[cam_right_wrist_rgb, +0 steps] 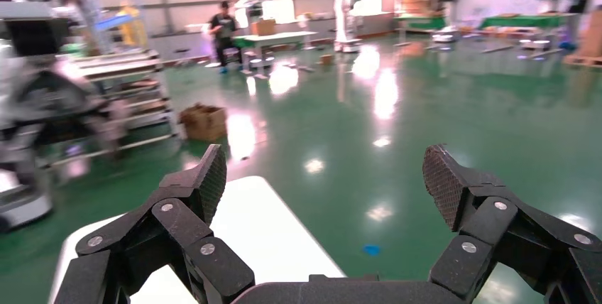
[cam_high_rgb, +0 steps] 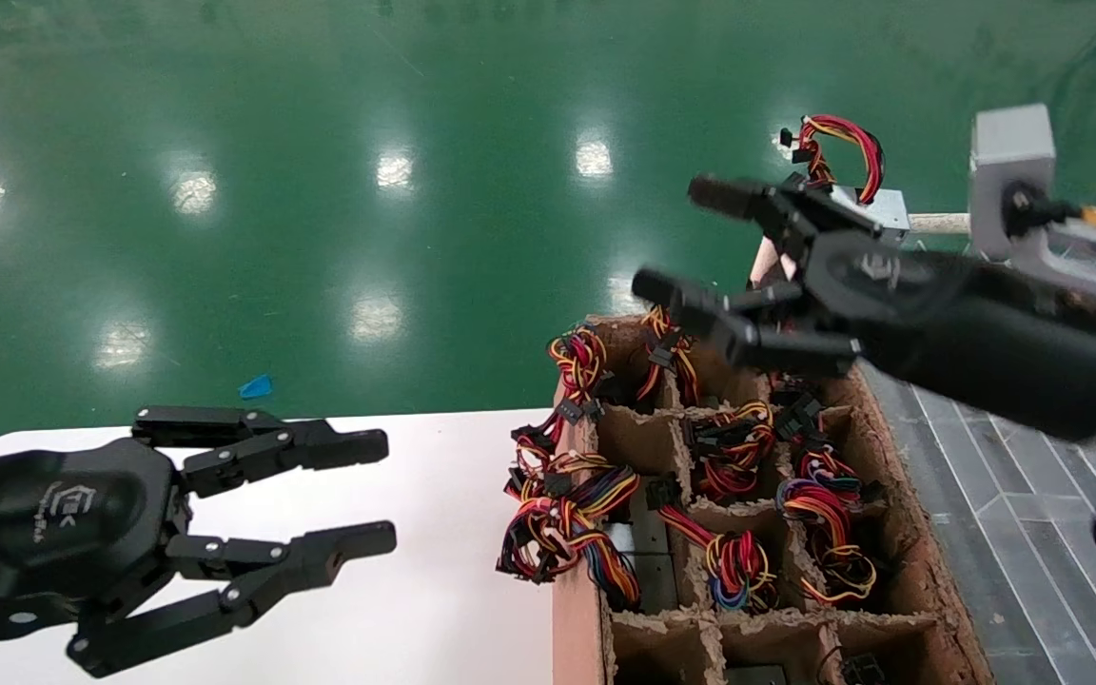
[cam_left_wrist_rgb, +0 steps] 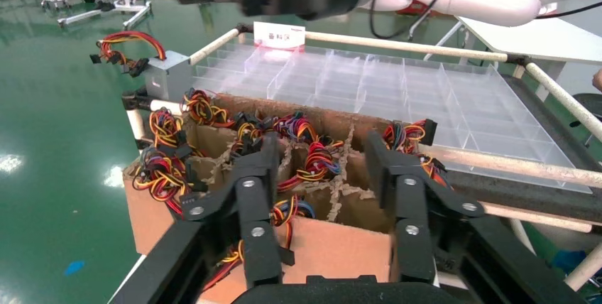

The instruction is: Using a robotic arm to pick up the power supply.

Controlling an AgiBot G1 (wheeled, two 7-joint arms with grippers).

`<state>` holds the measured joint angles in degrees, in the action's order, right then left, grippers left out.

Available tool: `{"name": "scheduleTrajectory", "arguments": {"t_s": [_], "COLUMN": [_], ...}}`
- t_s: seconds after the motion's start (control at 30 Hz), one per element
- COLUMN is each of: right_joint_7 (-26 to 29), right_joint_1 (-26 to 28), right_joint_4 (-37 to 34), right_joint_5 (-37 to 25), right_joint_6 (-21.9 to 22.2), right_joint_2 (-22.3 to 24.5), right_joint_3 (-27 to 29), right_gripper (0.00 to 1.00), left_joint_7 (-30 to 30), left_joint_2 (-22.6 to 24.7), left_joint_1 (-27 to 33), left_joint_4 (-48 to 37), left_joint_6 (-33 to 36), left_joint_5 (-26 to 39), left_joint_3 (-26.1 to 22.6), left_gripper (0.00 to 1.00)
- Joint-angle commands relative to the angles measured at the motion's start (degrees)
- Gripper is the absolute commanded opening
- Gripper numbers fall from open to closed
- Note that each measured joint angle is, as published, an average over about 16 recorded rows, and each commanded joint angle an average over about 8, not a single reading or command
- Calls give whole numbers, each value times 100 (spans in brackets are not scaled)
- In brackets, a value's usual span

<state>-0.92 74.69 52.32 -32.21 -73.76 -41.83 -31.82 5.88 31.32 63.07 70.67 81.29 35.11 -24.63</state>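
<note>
Carton (cam_high_rgb: 900, 533) bottom cut off

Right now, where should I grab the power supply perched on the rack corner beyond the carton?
Probably the power supply by its bare grey body, from the carton side: its wire bundle loops off the far end. Right gripper hangs open; left gripper parked.

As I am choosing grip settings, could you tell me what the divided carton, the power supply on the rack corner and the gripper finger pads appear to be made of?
The carton looks like brown corrugated cardboard, matte, with ragged, fibrous divider edges. The power supply appears to be grey sheet metal with a dull, flat finish and crisp folded corners. The right gripper's finger pads look like black rubber or plastic; a fine cross-hatched texture shows, but which of the two is unclear.
</note>
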Motion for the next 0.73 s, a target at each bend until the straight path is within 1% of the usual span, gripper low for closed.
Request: {"name": "scheduleTrajectory", "arguments": {"t_s": [0.03, 0.47, 0.6, 0.73], "right_joint_7": [135, 991, 1160, 1212], "right_joint_1": [-151, -1114, -1321, -1404], "right_joint_4": [245, 1803, 2151, 2296], "right_joint_5": [-111, -818, -969, -1028], "right_joint_6": [-138, -1013, -1205, -1285], "right_joint_2": [79, 578, 686, 729], "right_joint_3": [182, 1341, 1594, 1699], "right_gripper": [100, 100, 100, 100], "left_joint_7": [0, 0, 0, 0], "left_joint_2": [0, 0, 0, -1], "left_joint_1": [0, 0, 0, -1], "left_joint_4": [0, 0, 0, -1], "left_joint_6": [0, 0, -1, -2], "left_joint_5": [0, 0, 0, -1], "left_joint_3": [0, 0, 0, 1], "left_gripper": [100, 100, 100, 100]}}
